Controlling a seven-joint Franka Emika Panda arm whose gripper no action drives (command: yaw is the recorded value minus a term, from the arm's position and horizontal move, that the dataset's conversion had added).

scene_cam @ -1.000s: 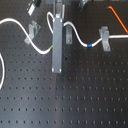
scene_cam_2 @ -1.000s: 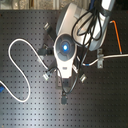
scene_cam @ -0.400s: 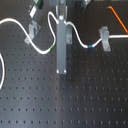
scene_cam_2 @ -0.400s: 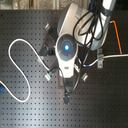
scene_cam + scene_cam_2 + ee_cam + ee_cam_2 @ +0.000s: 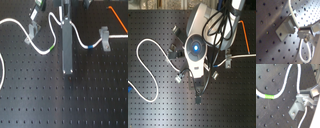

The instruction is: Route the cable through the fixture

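Observation:
The white cable (image 5: pixel 22 31) snakes across the black perforated board in the first exterior view, past a grey fixture (image 5: pixel 34 29). Its green band (image 5: pixel 51 48) is left of the gripper (image 5: pixel 67 71) and its blue band (image 5: pixel 89 47) is right of it, near a second fixture (image 5: pixel 105 39). In both wrist views the cable (image 5: pixel 298 81) runs into the gripper (image 5: pixel 306 101) and out the other side, close beside a grey fixture block (image 5: pixel 296 110). The first wrist view shows that block (image 5: pixel 284 30) next to the gripper (image 5: pixel 304 32), which is shut on the cable.
A thin orange cable (image 5: pixel 117 17) lies at the first exterior view's top right. In the second exterior view the arm's white body (image 5: pixel 195 47) hides the middle of the board. A big cable loop (image 5: pixel 148 65) lies at the second exterior view's left, with small fixtures (image 5: pixel 178 77) around the arm.
The gripper has slid to the right in both exterior views, staying low over the board. The cable's loops and bands have hardly moved.

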